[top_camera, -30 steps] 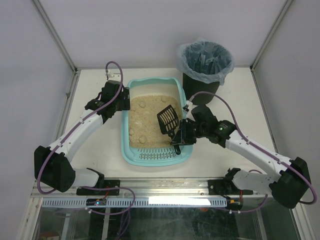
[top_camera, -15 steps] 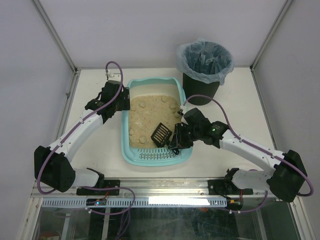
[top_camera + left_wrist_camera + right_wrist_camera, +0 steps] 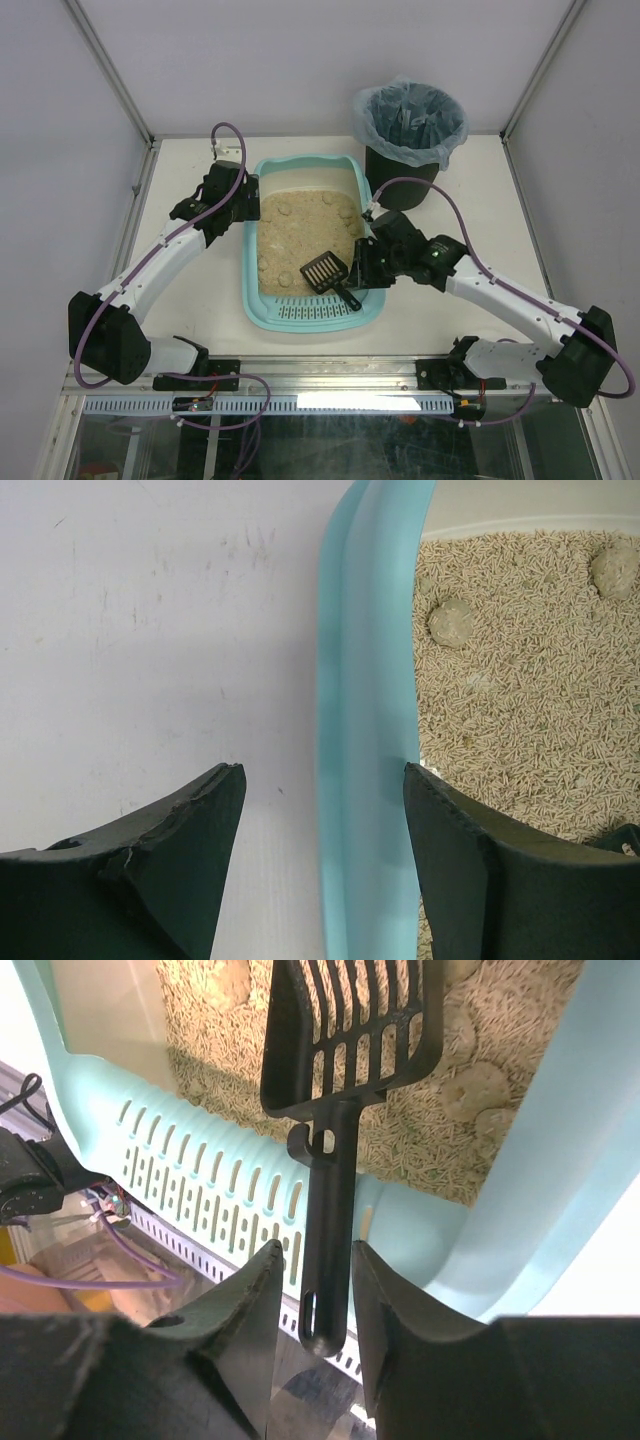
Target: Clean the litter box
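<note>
- Middle of the table point(image 3: 480, 170): the litter box point(image 3: 252, 300), light teal, long side running away from the arm bases, slotted strip point(image 3: 315, 312) at the near end.
- Inside, beige litter point(image 3: 300, 235) dotted with round clumps point(image 3: 453, 622).
- Over on the left, left gripper point(image 3: 320, 780) astride the box's left rim, jaws spread wide.
- One finger out over bare table, the other inside above the litter; clear gap on the table side, so nothing pinched.
- Down in the near part of the box, the scoop point(image 3: 325, 270), black and slotted, head lying on the litter, handle angled back across the slotted strip.
- On the right, right gripper point(image 3: 315, 1255) low over the near right corner of the box, jaws parted a little, one either side of that handle.
- From the right wrist view, a sliver of daylight between one finger and the handle; the other finger right against it or nearly so, hard to call.
- Not clamped, by the look of it.
- Back right, just beside the box's far right corner, black round bin point(image 3: 400, 185) with bluish bag liner point(image 3: 410, 100), standing upright.
</note>
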Controlling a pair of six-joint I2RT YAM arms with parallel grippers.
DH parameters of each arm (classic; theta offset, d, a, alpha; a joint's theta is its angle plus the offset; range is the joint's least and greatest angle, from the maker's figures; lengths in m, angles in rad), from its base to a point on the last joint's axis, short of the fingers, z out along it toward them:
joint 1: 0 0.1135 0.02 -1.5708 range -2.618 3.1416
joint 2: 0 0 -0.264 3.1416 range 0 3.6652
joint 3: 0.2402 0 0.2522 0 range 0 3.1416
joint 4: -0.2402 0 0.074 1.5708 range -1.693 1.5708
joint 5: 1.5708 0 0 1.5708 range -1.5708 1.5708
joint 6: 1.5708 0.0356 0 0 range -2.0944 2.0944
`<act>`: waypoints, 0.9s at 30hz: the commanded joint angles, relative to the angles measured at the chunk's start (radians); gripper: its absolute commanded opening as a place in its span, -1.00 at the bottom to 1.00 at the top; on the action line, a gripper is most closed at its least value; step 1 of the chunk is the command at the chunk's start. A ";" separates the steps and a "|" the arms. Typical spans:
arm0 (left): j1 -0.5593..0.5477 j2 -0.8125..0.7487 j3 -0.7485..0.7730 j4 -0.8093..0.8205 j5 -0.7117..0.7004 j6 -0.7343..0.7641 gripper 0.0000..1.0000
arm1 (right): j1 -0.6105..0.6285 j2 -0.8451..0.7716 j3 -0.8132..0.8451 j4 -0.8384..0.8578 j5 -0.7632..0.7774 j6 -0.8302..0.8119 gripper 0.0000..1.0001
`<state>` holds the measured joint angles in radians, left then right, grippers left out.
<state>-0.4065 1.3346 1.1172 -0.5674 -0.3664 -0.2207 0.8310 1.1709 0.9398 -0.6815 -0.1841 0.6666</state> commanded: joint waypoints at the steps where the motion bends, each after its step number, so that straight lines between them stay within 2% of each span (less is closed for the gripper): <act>1: -0.005 -0.029 0.004 0.049 -0.010 0.012 0.33 | 0.007 -0.050 0.099 -0.070 0.105 -0.061 -0.27; 5: -0.005 -0.031 0.004 0.049 -0.014 0.012 0.33 | 0.007 -0.077 0.144 -0.106 0.181 -0.106 -0.27; 10: -0.005 -0.047 0.002 0.052 -0.018 0.008 0.33 | 0.006 -0.131 0.161 -0.105 0.372 -0.215 -0.26; 13: -0.005 -0.078 -0.010 0.070 -0.013 0.007 0.35 | 0.007 -0.188 0.112 -0.015 0.459 -0.309 -0.09; 17: -0.005 -0.127 -0.029 0.108 0.040 0.019 0.37 | 0.006 -0.261 0.036 0.127 0.530 -0.380 -0.01; 19: -0.005 -0.168 -0.041 0.135 0.069 0.023 0.39 | 0.006 -0.294 0.000 0.194 0.565 -0.390 0.17; 21: -0.005 -0.228 -0.065 0.174 0.108 0.026 0.42 | 0.006 -0.319 -0.026 0.239 0.580 -0.403 0.27; 27: -0.005 -0.465 -0.131 0.187 0.167 -0.041 0.48 | 0.006 -0.463 -0.091 0.231 0.722 -0.369 0.66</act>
<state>-0.4065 1.0275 1.0241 -0.4610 -0.2604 -0.2234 0.8322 0.8242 0.8833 -0.5407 0.3912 0.2958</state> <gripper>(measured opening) 0.735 0.771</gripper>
